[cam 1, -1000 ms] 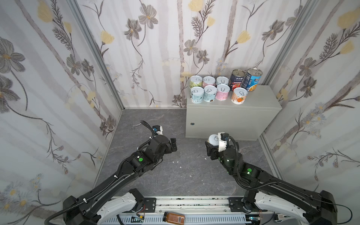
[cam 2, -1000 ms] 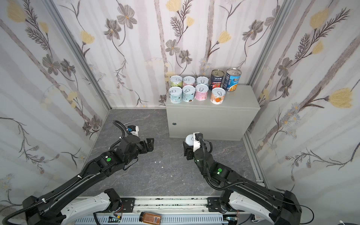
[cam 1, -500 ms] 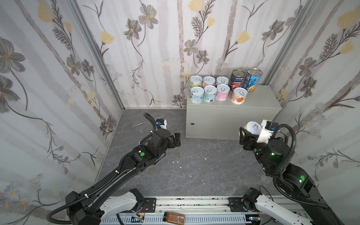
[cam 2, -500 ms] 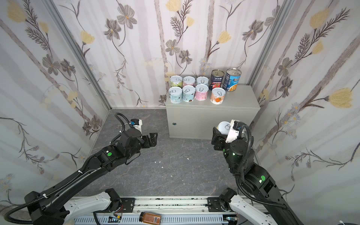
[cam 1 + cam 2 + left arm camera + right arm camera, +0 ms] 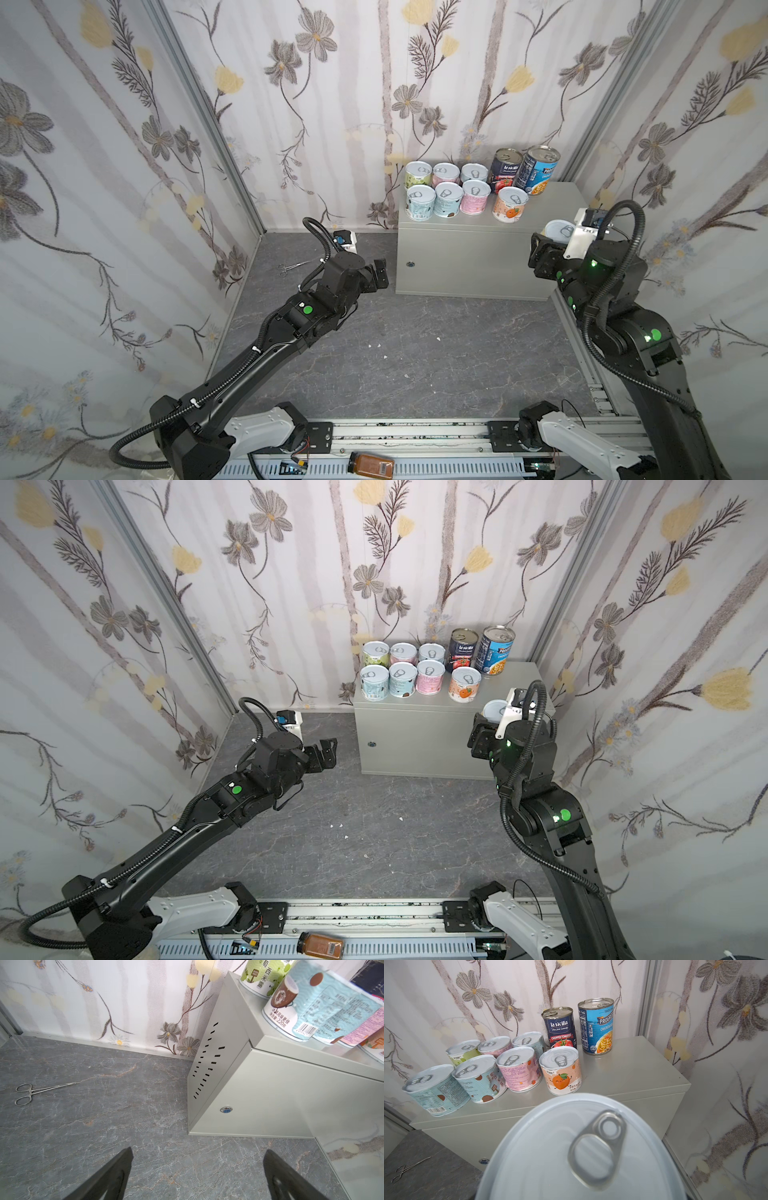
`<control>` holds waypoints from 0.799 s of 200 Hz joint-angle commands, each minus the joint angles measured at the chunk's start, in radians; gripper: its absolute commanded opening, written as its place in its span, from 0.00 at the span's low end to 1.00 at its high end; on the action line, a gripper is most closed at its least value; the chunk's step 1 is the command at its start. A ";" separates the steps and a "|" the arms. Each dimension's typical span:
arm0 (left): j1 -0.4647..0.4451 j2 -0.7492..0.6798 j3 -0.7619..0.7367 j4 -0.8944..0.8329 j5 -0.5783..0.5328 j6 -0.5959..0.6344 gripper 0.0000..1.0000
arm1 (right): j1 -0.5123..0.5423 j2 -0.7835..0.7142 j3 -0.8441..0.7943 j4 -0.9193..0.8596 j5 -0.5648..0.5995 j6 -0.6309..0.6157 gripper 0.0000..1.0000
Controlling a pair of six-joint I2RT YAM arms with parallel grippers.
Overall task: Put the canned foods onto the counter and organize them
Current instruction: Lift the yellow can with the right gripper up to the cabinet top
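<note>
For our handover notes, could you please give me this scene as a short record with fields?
Counter: seven short cans in two rows; tomato can and soup can end the back row at right
Right claw: shut on a tenth can, lid up, near the counter's front right corner, not set down
Left claw: open, empty, above the floor
Floor: scissor-shaped tool left of the counter
Front rail: amber jar on its side

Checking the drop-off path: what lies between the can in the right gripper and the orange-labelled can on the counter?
Nothing: in both top views only bare counter top separates the held can from the orange-labelled can.
</note>
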 commanded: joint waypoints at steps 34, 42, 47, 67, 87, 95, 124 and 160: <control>0.003 -0.024 -0.036 0.079 0.034 0.005 1.00 | -0.168 0.153 0.100 0.077 -0.169 -0.009 0.61; 0.004 -0.033 -0.048 0.083 0.036 0.003 1.00 | -0.187 0.169 0.114 0.079 -0.177 -0.010 0.60; 0.004 -0.038 -0.056 0.086 0.037 0.001 1.00 | -0.199 0.178 0.123 0.079 -0.182 -0.011 0.61; 0.004 -0.053 -0.080 0.099 0.053 -0.006 1.00 | -0.232 0.213 0.152 0.081 -0.190 -0.020 0.61; 0.004 -0.059 -0.093 0.106 0.061 -0.009 1.00 | -0.265 0.249 0.172 0.084 -0.198 -0.025 0.60; 0.004 -0.061 -0.100 0.108 0.059 -0.008 1.00 | -0.279 0.258 0.172 0.090 -0.204 -0.025 0.61; 0.004 -0.066 -0.125 0.119 0.051 -0.017 1.00 | -0.303 0.271 0.140 0.159 -0.208 -0.024 0.60; 0.004 -0.085 -0.154 0.133 0.046 -0.026 1.00 | -0.324 0.323 0.133 0.208 -0.201 -0.025 0.60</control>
